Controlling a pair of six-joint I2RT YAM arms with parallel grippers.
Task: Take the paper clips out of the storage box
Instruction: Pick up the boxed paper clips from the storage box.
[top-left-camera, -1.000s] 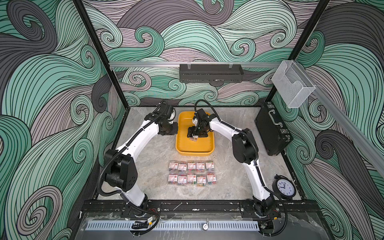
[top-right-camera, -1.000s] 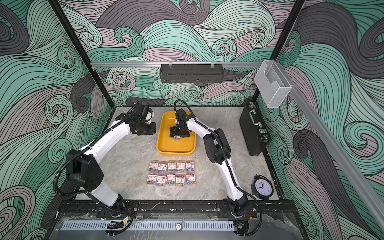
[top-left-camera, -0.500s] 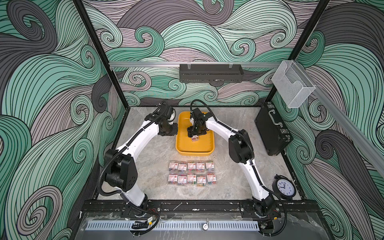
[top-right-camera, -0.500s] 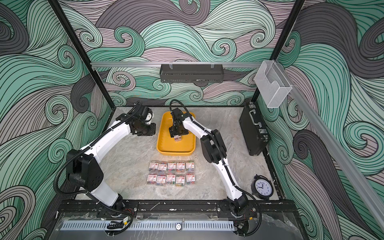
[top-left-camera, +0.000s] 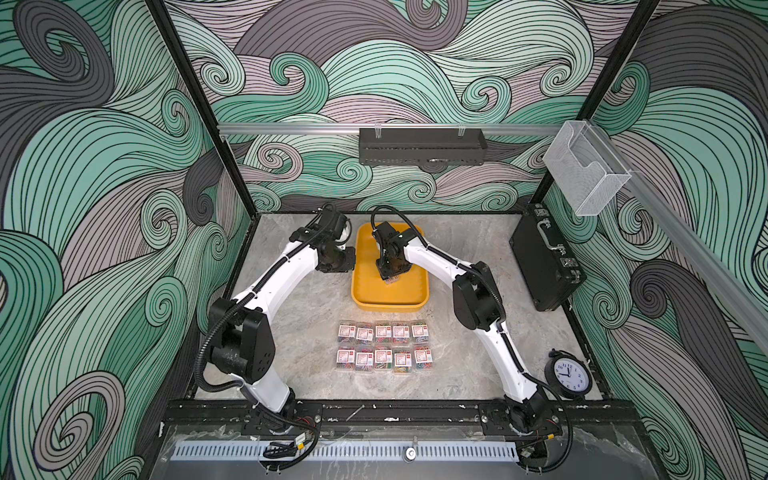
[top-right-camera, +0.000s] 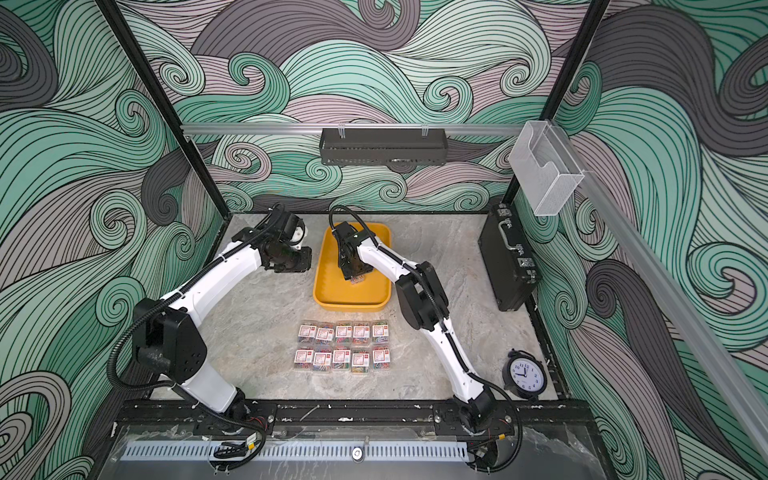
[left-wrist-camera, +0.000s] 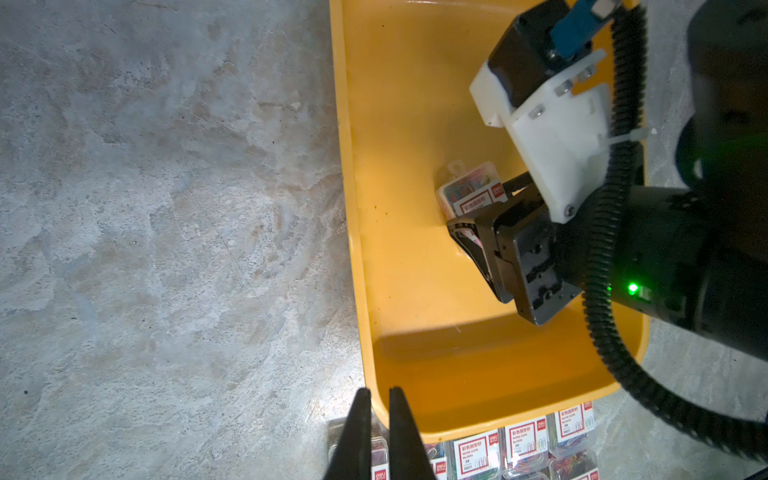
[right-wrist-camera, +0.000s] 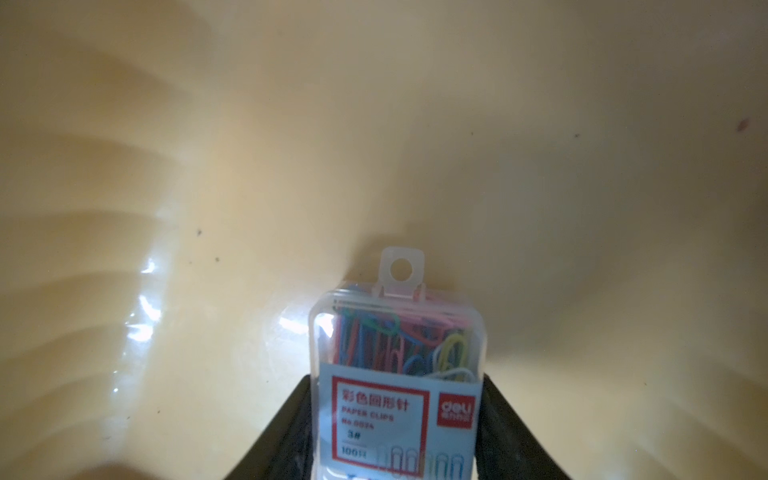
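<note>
The right gripper (right-wrist-camera: 397, 378) is closed on the sides of a clip box (right-wrist-camera: 395, 340) inside the tray (top-left-camera: 388, 295), the left gripper (left-wrist-camera: 376, 392) hangs shut beside it, and ten more boxes (top-left-camera: 384, 351) lie in two rows on the table (top-left-camera: 307, 299).

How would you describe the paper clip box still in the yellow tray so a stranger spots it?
Find the yellow tray near the back of the marble table. Inside it lies one small clear paper clip box with a white-and-red label, between the fingers of the right hand. Unlike the ten matching boxes in two rows on the table, it alone is in the tray.
</note>
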